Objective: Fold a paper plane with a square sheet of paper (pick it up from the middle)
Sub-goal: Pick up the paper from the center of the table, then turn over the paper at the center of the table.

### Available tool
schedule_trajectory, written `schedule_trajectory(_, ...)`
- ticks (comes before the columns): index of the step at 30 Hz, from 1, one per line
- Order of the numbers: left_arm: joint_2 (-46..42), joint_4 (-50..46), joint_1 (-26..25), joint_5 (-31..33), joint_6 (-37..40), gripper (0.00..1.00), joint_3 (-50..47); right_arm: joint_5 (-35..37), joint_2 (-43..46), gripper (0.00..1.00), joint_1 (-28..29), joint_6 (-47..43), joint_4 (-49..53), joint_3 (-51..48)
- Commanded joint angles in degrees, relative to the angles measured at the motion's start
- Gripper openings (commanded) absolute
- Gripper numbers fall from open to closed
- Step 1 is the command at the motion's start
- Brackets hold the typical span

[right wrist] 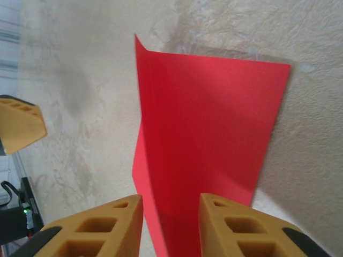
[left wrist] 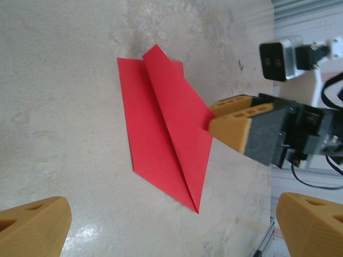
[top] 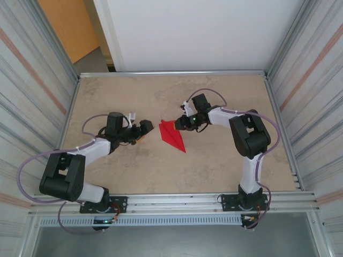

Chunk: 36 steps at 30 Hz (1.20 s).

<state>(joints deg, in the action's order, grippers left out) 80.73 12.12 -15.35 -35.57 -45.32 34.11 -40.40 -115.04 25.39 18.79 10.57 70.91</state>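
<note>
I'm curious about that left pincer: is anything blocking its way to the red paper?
Nothing visible does. Only bare table lies between the open left pincer and the red paper. The right pincer sits at the paper's opposite edge, out of that path.

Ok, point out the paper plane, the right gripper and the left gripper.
paper plane (left wrist: pixel 151 139): left wrist view, on its flat wing.
right gripper (left wrist: pixel 211 119): left wrist view, between fingertips at the plane's edge.
left gripper (top: pixel 146 128): top external view, between its fingertips.
</note>
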Motion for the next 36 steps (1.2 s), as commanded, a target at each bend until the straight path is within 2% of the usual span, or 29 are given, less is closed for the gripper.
schedule_trajectory(1,0.95,0.68,-0.8,-1.81,0.71,0.98,1.45,-2.94,-1.51,0.26,-0.42,-2.03,1.74,1.94)
schedule_trajectory(6,4.31,4.03,-1.8,-3.9,0.5,0.95,2.85,-5.41,-0.31,0.09,-1.23,-2.14,0.98,1.41)
schedule_trajectory(10,6.36,8.01,-3.2,-6.18,-0.11,0.91,4.5,-7.1,4.32,0.05,-1.74,0.4,-2.6,-1.05)
schedule_trajectory(17,5.22,11.71,-6.98,-8.96,1.41,0.88,8.05,-10.65,13.17,0.04,-2.38,8.48,-8.82,-4.71)
schedule_trajectory(22,2.63,12.4,-10.07,-9.21,3.51,0.86,10.18,-14.16,17.31,0.04,-2.54,19.72,-18.66,-7.41)
schedule_trajectory(27,1.68,14.08,-10.63,-8.2,3.58,0.83,10.67,-17.17,19.43,0.05,-2.58,27.67,-26.6,-9.18)
schedule_trajectory(32,3.62,19.17,-10.9,-9.78,1.64,0.73,11.1,-18.5,21.15,0.05,-2.58,30.17,-28.61,-9.39)
schedule_trajectory(36,4.13,24.17,-11.45,-10.61,1.24,0.61,10.37,-19.04,21.93,0.05,-2.61,31.73,-30.24,-9.63)
